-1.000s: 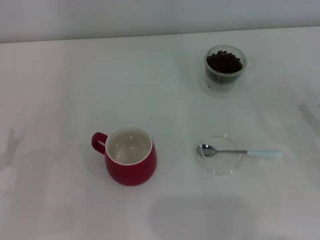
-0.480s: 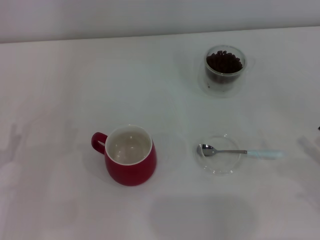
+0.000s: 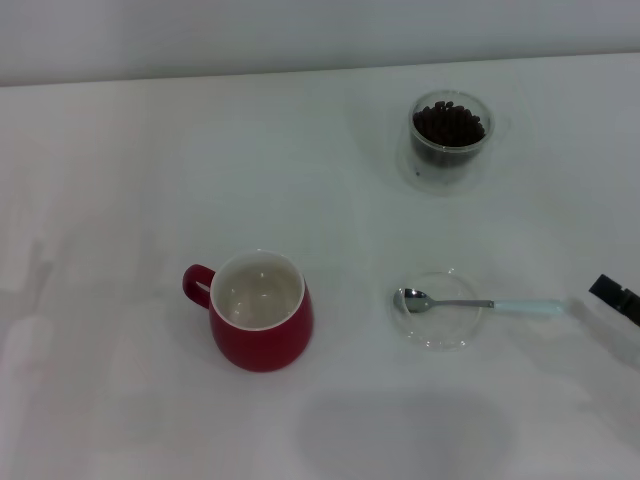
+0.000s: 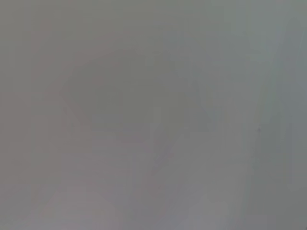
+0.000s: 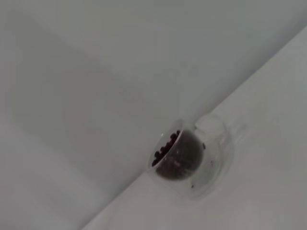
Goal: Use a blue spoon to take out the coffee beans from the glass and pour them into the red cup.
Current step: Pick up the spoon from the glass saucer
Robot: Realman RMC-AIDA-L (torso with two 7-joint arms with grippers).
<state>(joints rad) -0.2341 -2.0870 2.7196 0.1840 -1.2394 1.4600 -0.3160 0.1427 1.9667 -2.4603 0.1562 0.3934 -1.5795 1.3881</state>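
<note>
The right gripper [image 3: 618, 298] pokes in at the 3 o'clock edge of the head view, only a dark tip showing, so whether its fingers are spread or closed cannot be told; it has hold of nothing. Just beside that tip, toward the centre, lies the blue spoon [image 3: 478, 303], pale handle pointing at 3 o'clock, metal bowl resting in a shallow clear saucer [image 3: 440, 338]. The glass [image 3: 450, 138] stands at about 1 o'clock on the white table [image 3: 150, 160], well apart from the spoon, filled with coffee beans [image 3: 449, 123]. The right wrist view also catches the glass [image 5: 189, 160] and its beans [image 5: 165, 148]. The red cup [image 3: 262, 322] sits near 7 o'clock, handle toward 9 o'clock, white inside bare. The left gripper shows nowhere.
</note>
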